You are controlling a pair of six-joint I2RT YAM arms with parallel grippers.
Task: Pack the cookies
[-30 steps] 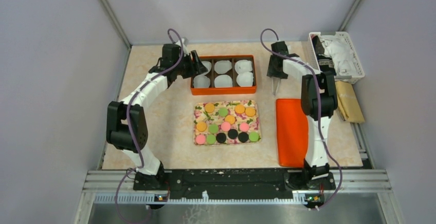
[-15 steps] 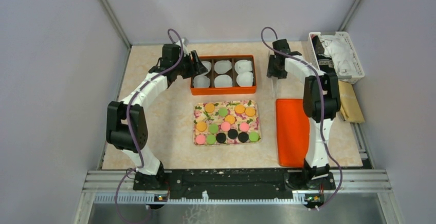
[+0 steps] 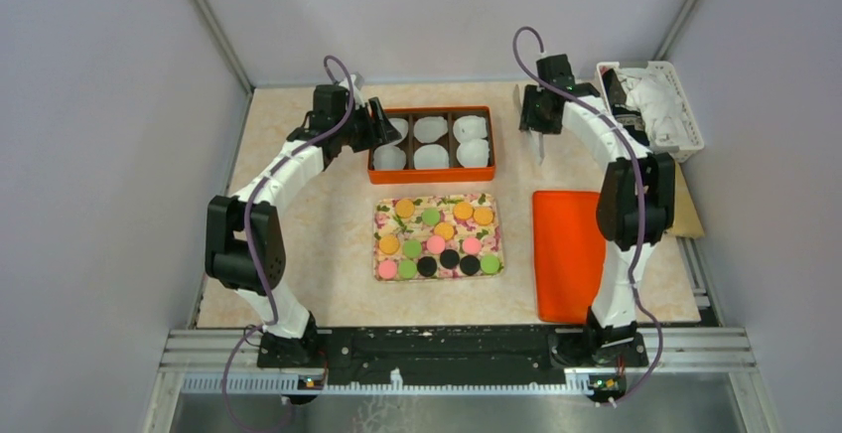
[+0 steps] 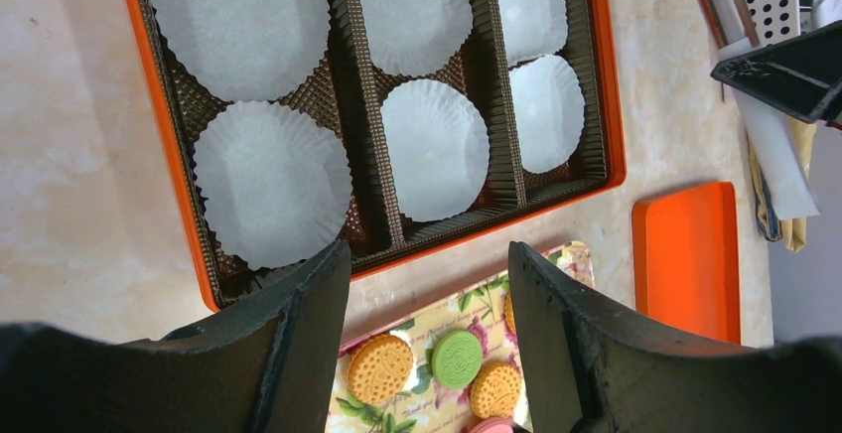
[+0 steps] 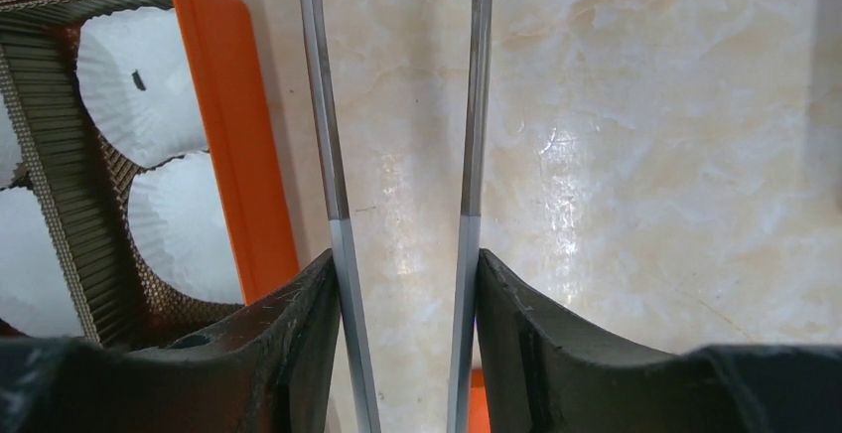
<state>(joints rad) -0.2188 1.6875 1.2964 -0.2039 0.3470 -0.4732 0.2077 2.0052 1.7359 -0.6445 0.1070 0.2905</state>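
cookies (image 3: 435, 244) fifteen, paper cups (image 3: 431, 130) six

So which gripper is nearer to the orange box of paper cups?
Left. The left gripper hovers at the left edge of the orange box; the right gripper is apart, beyond its right edge.

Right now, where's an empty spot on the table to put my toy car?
Bare table lies between the left arm and the floral tray, and between that tray and the black rail. It's crowded between the orange box and white basket, where the right hand holds tongs.
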